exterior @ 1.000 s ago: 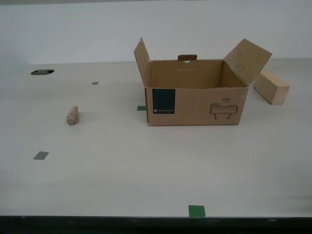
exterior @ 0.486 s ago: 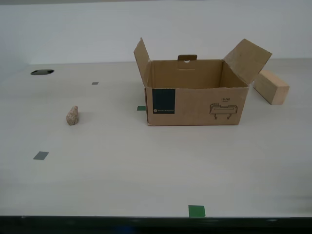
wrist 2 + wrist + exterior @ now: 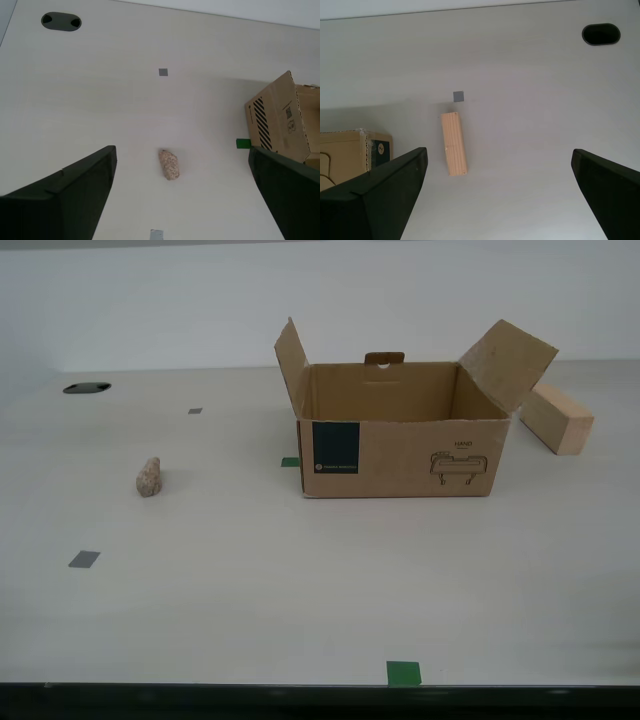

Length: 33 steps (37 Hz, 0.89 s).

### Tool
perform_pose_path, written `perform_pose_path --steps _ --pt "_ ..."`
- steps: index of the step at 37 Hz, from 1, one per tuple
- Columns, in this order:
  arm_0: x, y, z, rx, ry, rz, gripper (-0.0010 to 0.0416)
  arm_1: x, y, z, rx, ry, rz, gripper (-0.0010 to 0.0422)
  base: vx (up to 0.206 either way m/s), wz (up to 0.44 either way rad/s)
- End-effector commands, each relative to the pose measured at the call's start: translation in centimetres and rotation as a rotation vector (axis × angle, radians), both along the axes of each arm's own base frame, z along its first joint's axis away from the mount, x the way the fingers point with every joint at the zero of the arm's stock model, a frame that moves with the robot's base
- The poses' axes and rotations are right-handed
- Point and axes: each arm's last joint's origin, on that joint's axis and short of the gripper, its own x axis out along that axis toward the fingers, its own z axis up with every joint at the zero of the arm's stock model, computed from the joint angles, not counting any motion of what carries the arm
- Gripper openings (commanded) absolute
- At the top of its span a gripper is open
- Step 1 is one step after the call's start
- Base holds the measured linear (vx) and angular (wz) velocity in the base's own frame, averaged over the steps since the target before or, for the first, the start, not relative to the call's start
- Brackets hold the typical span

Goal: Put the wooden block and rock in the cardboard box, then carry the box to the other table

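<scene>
both sets of fingers spread wide, empty; rock (image 3: 169, 164) well apart from the cardboard box (image 3: 400, 440), wooden block (image 3: 454, 143) just beside it; lower my second gripper (image 3: 182, 195) straight, centred over the rock, before closing.

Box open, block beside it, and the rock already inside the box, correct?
Not quite. The rock is not inside the box; it lies on the table, apart from it toward the exterior view's left. The box is open, with the block beside it.
</scene>
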Motion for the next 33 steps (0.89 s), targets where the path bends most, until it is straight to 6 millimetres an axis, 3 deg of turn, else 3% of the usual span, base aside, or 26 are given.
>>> perform_pose_path --steps 1,5,10,14,19,33 --pt "0.00 0.03 0.04 -0.001 -0.002 0.009 0.0368 -0.02 0.00 0.04 0.007 -0.002 -0.008 0.0408 0.000 0.000" --pt "0.00 0.04 0.04 -0.004 -0.001 0.013 0.0366 -0.02 0.00 0.04 0.007 -0.003 -0.008 0.0383 0.000 0.000" --pt "0.01 0.05 0.04 -0.010 -0.002 0.023 0.0406 -0.02 0.04 0.03 0.017 -0.002 0.001 0.0386 0.000 0.000" --pt "0.01 0.06 0.04 -0.013 -0.001 0.028 0.0390 -0.02 0.04 0.03 0.018 -0.002 0.001 0.0405 0.000 0.000" --pt "0.02 0.14 0.04 -0.014 -0.001 0.033 0.0404 0.00 0.04 0.02 0.018 -0.002 0.001 0.0397 0.000 0.000" --pt "-0.01 0.20 0.11 -0.014 -0.005 0.034 0.0367 -0.02 0.04 0.04 0.018 -0.004 0.001 0.0396 0.000 0.000"
